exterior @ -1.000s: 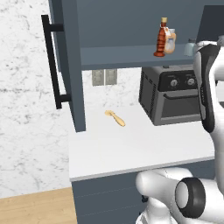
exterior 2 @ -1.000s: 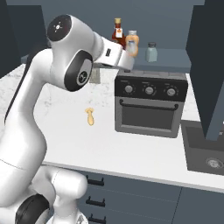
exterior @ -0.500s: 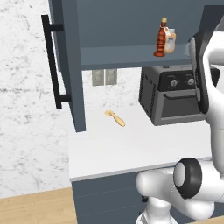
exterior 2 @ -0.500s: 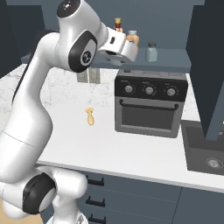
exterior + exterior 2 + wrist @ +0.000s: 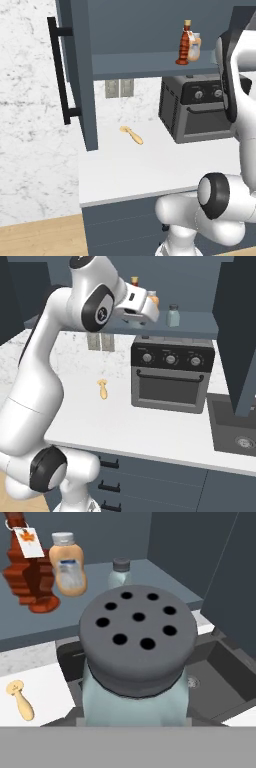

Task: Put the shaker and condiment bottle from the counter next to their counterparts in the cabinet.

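The arm has risen to shelf height, its pincer point(image 5: 148, 306) clamped on the shaker point(image 5: 135, 662), now near the cabinet point(image 5: 200, 326) shelf where the condiment bottle point(image 5: 185, 43) already stands beside its counterparts.

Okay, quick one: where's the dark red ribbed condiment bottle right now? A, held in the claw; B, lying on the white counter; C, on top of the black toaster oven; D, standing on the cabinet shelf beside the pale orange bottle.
D: the condiment bottle stands upright on the cabinet shelf, right beside the pale orange bottle.
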Motion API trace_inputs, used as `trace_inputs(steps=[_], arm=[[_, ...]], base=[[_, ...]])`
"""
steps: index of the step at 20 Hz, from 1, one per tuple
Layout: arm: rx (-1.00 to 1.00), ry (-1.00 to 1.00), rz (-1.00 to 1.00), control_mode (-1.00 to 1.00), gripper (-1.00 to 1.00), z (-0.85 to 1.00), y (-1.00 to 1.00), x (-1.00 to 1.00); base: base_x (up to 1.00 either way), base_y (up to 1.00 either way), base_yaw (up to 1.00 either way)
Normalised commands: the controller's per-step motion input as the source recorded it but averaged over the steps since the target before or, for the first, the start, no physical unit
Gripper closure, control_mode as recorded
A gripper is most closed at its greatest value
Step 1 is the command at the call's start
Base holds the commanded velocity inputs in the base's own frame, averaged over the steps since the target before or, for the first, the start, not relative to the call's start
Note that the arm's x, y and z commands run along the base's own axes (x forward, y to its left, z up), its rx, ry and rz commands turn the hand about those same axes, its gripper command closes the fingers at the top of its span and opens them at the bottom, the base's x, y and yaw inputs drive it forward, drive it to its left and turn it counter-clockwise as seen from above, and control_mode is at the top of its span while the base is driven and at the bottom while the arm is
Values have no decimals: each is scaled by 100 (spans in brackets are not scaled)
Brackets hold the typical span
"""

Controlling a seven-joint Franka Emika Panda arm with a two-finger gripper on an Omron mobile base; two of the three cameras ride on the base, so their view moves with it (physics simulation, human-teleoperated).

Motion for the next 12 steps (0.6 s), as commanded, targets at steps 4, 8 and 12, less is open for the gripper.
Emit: trace_inputs(steps=[4,8,12], arm=[[-3,0,0,-100,100,-13,-3,24],[0,0,0,-100,100,-15,-13,32],[0,0,0,-100,100,-15,-22,26]], base=[[0,0,0],[0,0,0],[0,0,0]])
